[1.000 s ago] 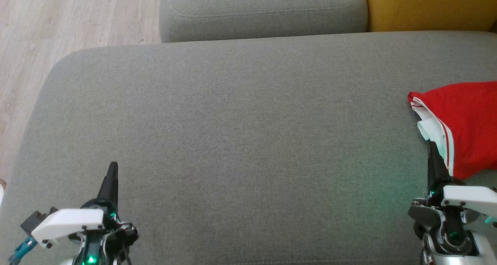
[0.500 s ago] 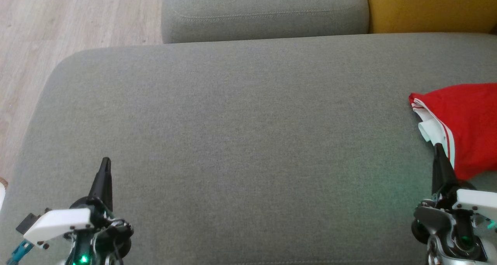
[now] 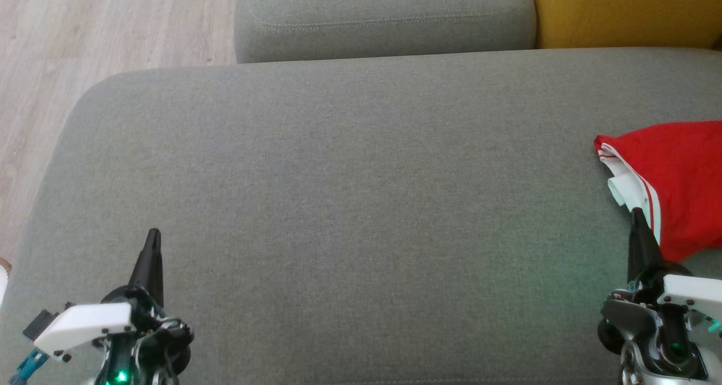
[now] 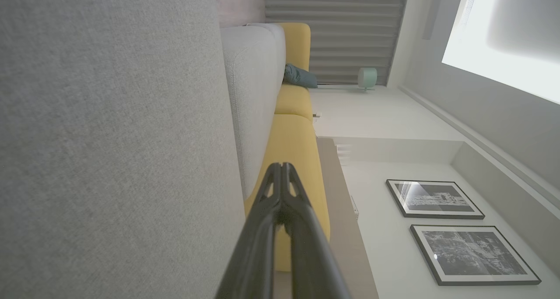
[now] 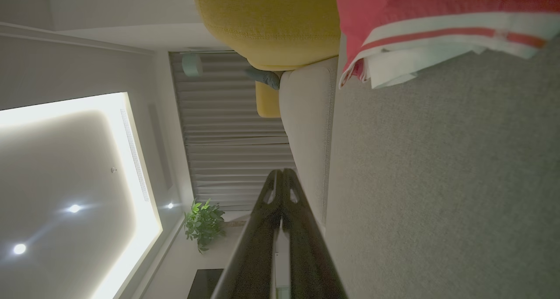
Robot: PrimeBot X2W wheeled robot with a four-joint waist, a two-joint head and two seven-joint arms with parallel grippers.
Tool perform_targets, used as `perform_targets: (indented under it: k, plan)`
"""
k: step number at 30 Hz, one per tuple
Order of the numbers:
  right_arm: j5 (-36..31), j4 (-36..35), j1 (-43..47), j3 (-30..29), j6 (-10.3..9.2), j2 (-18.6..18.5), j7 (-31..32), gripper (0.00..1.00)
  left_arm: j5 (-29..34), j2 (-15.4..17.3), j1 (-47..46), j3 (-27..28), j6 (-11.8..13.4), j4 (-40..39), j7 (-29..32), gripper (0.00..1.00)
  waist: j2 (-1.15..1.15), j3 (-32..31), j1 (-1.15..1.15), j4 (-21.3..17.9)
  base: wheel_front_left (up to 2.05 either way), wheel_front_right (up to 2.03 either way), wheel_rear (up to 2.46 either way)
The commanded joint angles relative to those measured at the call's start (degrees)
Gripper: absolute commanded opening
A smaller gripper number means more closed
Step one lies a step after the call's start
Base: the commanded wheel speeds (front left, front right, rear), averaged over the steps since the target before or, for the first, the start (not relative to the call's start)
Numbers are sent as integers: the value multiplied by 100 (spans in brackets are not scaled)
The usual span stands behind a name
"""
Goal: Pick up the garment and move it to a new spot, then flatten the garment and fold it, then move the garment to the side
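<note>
Left jaws leftward; red, white-trimmed garment point(image 3: 682, 171)

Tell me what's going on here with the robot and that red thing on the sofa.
A two-armed robot faces a grey sofa cushion. The red garment with white striped trim lies in layers at the cushion's right side, running past the edge of the head view. Nothing is being held: the left end effector and the right end effector are both shut and empty, low over the cushion's near edge. The right one points up just beside the garment's trimmed edge, without gripping it.
</note>
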Motion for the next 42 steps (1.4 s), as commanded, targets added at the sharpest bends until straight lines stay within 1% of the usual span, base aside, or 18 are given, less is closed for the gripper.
perform_targets:
  k: [1,42]
  plan:
    - [40,-233,-144,117,39,-26,34,0,-24,114,-344,203,-42,-221,43,0,0,0,0,0,0,0,0]
    - [41,-233,-144,118,39,-26,34,0,-24,114,-344,203,-42,-222,43,0,0,0,0,0,0,0,0]
